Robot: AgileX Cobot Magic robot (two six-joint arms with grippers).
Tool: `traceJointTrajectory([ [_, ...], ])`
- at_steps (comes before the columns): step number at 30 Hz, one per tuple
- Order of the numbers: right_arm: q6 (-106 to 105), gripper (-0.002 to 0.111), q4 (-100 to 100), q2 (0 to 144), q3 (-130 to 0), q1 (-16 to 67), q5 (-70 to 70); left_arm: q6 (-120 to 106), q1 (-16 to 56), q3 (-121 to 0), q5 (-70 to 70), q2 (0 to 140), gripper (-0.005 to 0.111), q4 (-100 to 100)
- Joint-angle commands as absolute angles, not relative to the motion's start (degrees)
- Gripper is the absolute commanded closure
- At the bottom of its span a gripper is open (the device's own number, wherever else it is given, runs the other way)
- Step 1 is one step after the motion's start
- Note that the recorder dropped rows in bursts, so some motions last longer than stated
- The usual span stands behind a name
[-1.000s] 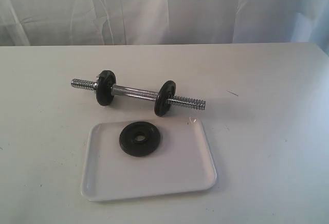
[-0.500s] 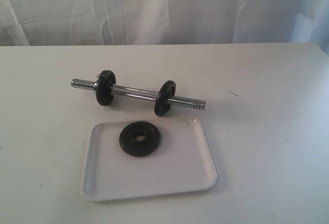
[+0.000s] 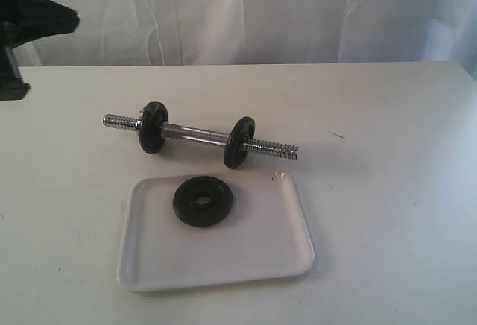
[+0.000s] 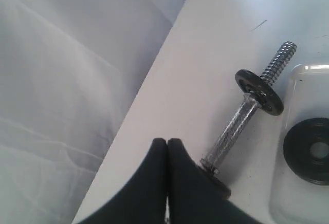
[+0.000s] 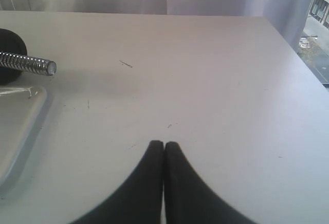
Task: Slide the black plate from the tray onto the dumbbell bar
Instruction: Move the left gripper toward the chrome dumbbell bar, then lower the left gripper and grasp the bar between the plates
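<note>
Reaching step: you are at the very start. Neither gripper is near the plate [image 3: 203, 201], so the pick is not yet done.
Plate: lies flat, hole up, at the lower centre of the exterior frame, in the upper half of the tray [image 3: 283, 258].
Tray: holds that one plate and nothing else.
Bar [image 3: 195, 135]: lies on the table just above the tray in the frame, not touching it. It carries a left disc [image 3: 153, 127] and a right disc [image 3: 240, 142], each standing just inside a threaded end.
Left gripper [image 4: 167, 141]: fingers pressed together, holding nothing. Its arm [image 3: 33, 16] shows at the upper left edge of the exterior frame, well apart from the tray.
Right gripper [image 5: 163, 143]: fingers together and empty over bare table, out of the exterior frame.
Next move: you will likely need to part the left gripper's fingers and close them on the bar's left end, by the left disc.
</note>
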State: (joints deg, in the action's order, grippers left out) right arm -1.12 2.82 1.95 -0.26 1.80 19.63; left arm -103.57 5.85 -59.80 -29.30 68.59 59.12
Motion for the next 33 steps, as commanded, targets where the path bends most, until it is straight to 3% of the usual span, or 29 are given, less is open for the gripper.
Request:
traceJointTrajectory([
  [1, -1.18, 0.108, 3.02, 1.81, 0.00, 1.65, 18.97, -105.50, 11.97, -63.90, -26.71, 76.13, 0.105, 59.52],
  [4, -1.18, 0.108, 3.02, 1.81, 0.00, 1.65, 18.97, -105.88, 15.28, -66.51, -26.19, 80.86, 0.094, 56.83],
  [10, -1.18, 0.108, 3.02, 1.81, 0.00, 1.65, 18.97, -110.94, 20.03, -69.41, -16.20, 89.85, 0.051, 55.78],
  [12, -1.18, 0.108, 3.02, 1.81, 0.00, 1.65, 18.97, -113.46, 21.31, -69.93, -12.58, 92.58, 0.044, 55.78],
  [23, -1.18, 0.108, 3.02, 1.81, 0.00, 1.65, 18.97, -120.40, 26.94, -72.53, -5.92, 105.73, 0.042, 53.72],
  [33, -1.18, 0.108, 3.02, 1.81, 0.00, 1.65, 18.97, -121.17, 27.06, -73.41, -1.01, 112.78, 0.042, 43.28],
])
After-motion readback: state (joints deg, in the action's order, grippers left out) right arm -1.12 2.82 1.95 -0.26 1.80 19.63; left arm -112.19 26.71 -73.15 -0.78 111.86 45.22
